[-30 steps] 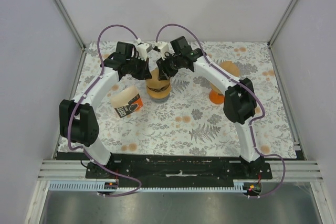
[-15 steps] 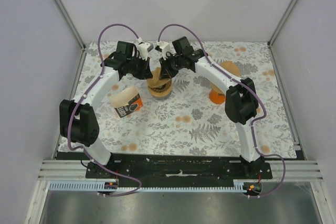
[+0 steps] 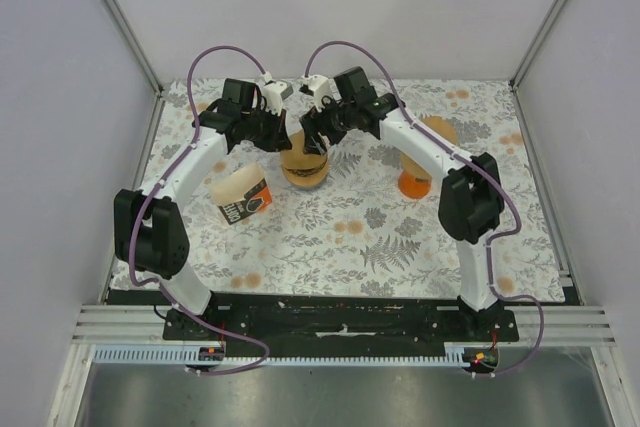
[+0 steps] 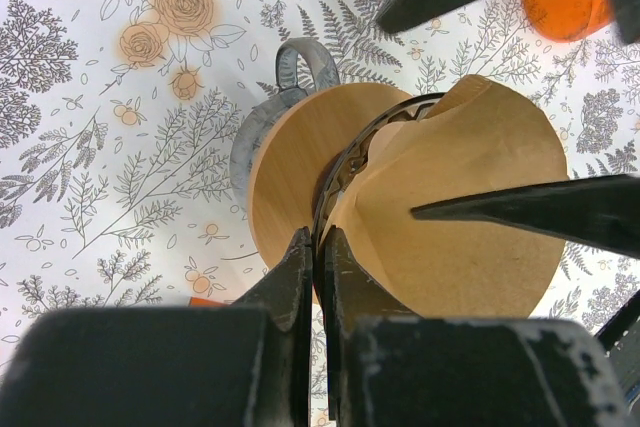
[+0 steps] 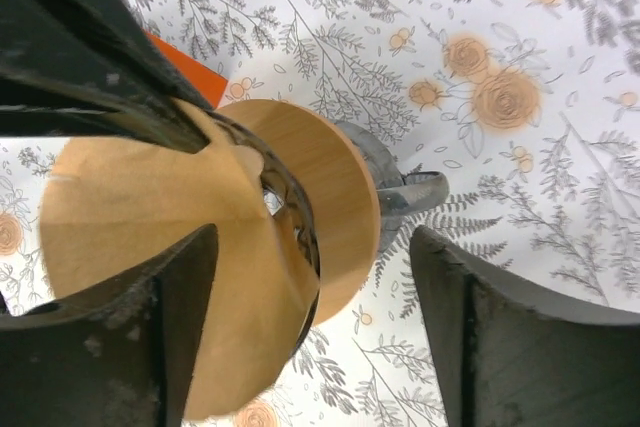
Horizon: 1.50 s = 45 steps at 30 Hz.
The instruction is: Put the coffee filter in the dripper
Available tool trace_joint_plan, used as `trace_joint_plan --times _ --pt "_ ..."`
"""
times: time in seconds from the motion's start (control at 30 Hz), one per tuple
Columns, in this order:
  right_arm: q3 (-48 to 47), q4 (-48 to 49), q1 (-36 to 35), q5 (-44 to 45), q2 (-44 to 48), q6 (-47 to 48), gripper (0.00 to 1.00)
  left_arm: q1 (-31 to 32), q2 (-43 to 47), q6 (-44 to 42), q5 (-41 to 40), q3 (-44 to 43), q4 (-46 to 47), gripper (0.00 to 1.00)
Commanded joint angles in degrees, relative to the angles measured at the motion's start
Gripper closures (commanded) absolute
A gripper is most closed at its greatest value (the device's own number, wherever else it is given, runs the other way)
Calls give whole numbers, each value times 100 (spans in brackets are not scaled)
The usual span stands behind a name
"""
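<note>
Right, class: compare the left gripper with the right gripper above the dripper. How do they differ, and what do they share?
The left gripper is pinched shut on the filter at the rim of the dripper; the right gripper is wide open, gripping nothing. The left gripper's fingers sit together on one side; the right gripper's fingers straddle the dripper. Both have black fingers and hang over the same dripper.

- The surface (image 3: 400, 237) is covered in a white cloth printed with grey ferns and orange roses.
- A dripper (image 3: 302, 169) with a wooden collar stands far of centre.
- A tan packet (image 3: 240, 197) with an orange label lies to its near left.
- An orange object (image 3: 414, 185) sits to the right, partly hidden, with a tan disc (image 3: 440, 131) just beyond it.
</note>
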<state>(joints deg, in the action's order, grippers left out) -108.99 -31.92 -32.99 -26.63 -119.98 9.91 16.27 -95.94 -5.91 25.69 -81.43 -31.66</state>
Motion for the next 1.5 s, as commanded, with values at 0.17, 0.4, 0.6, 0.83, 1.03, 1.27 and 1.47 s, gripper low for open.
trace_joint_plan --times 0.17,0.4,0.6,0.83,1.03,1.27,1.47 --pt "693 721 30 -569 1424 1072 8 51 -153 -261 -108 13 -350 98" --pt "2398 943 -172 -2223 2303 4724 9 51 -232 -235 -100 -31 -420 98" --pt "1857 -22 -576 -1056 1726 5837 7 51 -302 -209 -91 -136 -552 96" --pt "1451 -403 -735 -264 1223 6040 21 51 -425 -191 -100 -242 -692 94" --pt "1477 -394 -761 -141 1074 5970 49 60 -531 -165 -56 -382 -851 91" --pt "1573 -403 -761 -44 1021 6110 67 69 -443 -147 217 -541 -930 72" --pt "1662 -429 -761 -44 977 6330 87 69 -434 -129 261 -453 -982 67"
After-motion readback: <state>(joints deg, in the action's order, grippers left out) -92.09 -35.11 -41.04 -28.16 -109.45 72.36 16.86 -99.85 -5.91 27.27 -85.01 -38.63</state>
